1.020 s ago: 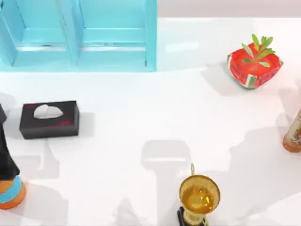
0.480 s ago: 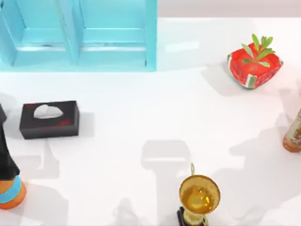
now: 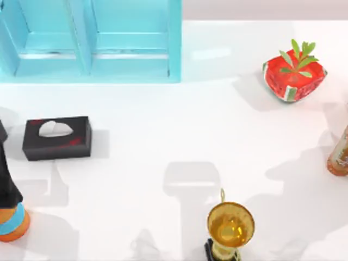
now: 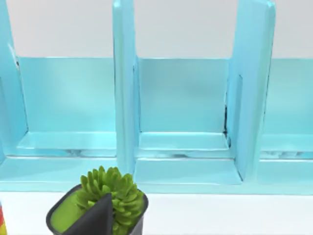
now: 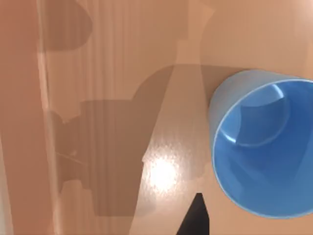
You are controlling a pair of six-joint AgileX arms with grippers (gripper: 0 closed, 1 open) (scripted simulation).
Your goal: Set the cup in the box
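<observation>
Item, nearest edge of the table (image 3: 163, 125): gold trophy (image 3: 230, 225), bowl empty. At the left edge, an orange-and-blue-based dark object (image 3: 11, 215), not identifiable.

Item, middle ground: black tissue box (image 3: 57, 137) at the left with a tissue in its slot. A brown bottle (image 3: 340, 155) at the right edge.

Item, farther right: red pot (image 3: 294, 77) holding a leafy sprig.

Item, far left: the turquoise box (image 3: 92, 41), open compartments side by side, all bare in the left wrist view. Just before it stands a dark pot (image 4: 61, 220) holding a green succulent (image 4: 112, 193), with a dark wedge of the left gripper (image 4: 98, 220) close by.

Item, the cup (image 5: 264, 142): blue, upright, empty, on a tan surface under the right wrist camera, beside a dark tip of the right gripper (image 5: 198, 215).

Change over the last second: none among the objects; only the shadows at the right shifted faintly. Judged from that, the cup is not yet lifted and the whole carry to the box remains.

Whether either gripper is released or clenched cannot be told.
</observation>
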